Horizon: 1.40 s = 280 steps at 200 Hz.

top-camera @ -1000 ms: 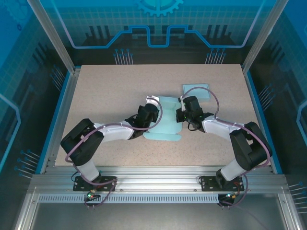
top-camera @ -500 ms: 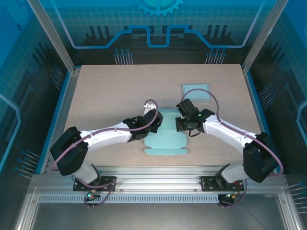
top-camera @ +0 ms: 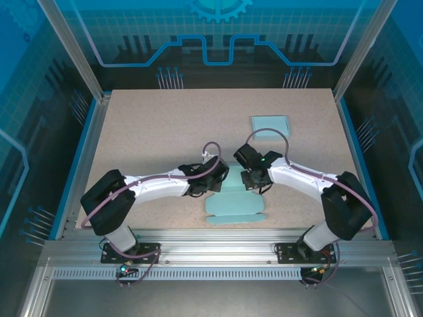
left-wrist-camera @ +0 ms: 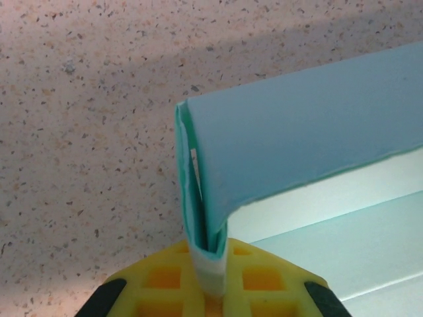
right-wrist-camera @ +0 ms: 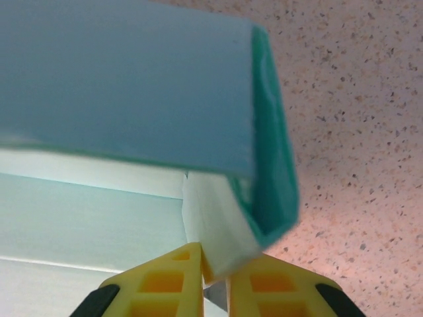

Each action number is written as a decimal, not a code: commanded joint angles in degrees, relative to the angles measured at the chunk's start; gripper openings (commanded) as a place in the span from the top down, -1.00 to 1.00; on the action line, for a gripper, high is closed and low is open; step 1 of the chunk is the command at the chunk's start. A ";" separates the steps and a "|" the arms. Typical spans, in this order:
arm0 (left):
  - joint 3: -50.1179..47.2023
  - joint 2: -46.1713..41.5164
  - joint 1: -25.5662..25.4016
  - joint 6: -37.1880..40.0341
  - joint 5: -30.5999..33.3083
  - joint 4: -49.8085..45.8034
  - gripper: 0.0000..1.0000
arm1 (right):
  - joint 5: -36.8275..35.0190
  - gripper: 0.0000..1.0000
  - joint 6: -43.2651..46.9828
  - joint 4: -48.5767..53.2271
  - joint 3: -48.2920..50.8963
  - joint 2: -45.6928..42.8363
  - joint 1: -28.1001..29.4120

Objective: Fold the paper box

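Speckled tabletop [top-camera: 145,132], wall-folding step: left gripper [left-wrist-camera: 210,264] pinches a paper box [top-camera: 234,201] flap, right gripper is opening at another; next I'd crease them inward.

Far table [top-camera: 165,119]: lying open, giving free passage.
Near centre: left arm [top-camera: 155,187] and right arm [top-camera: 301,177] crowding the paper box [top-camera: 236,205].
Far right: teal sheet [top-camera: 269,125] lying out of the way.
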State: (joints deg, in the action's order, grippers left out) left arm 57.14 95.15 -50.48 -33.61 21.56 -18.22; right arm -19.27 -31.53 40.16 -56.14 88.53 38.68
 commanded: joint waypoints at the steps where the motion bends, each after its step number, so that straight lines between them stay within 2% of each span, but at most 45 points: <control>1: 1.09 2.26 -0.15 1.72 -0.16 -9.65 1.00 | -8.78 0.66 -0.11 1.74 -2.91 2.83 -0.14; 87: 2.97 4.25 2.96 3.08 -0.82 -12.63 1.00 | -13.93 0.62 -1.52 2.07 -5.52 13.00 -0.07; 152: 3.77 5.78 7.76 5.28 -4.63 -13.60 1.00 | -14.97 0.44 -0.99 0.92 -6.85 17.13 -0.09; 189: 4.84 6.52 10.52 6.73 -6.02 -15.55 1.00 | -16.18 0.48 -1.68 2.24 -7.99 19.23 -0.53; 224: 6.30 7.23 12.22 7.75 -6.16 -17.14 1.00 | -19.62 0.76 -3.81 8.12 -10.85 23.18 -0.62; 254: 7.74 7.99 13.53 7.60 -5.13 -17.54 1.00 | -21.11 0.75 -4.84 11.24 -12.06 26.15 -0.02; 280: 11.38 11.22 13.57 5.86 -0.64 -20.11 1.00 | -16.72 0.73 -3.31 9.06 -11.76 25.70 0.24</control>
State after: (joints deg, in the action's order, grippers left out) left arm 66.98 101.91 -38.83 -29.89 11.68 -25.32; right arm -32.56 -36.58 40.14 -71.46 110.08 39.59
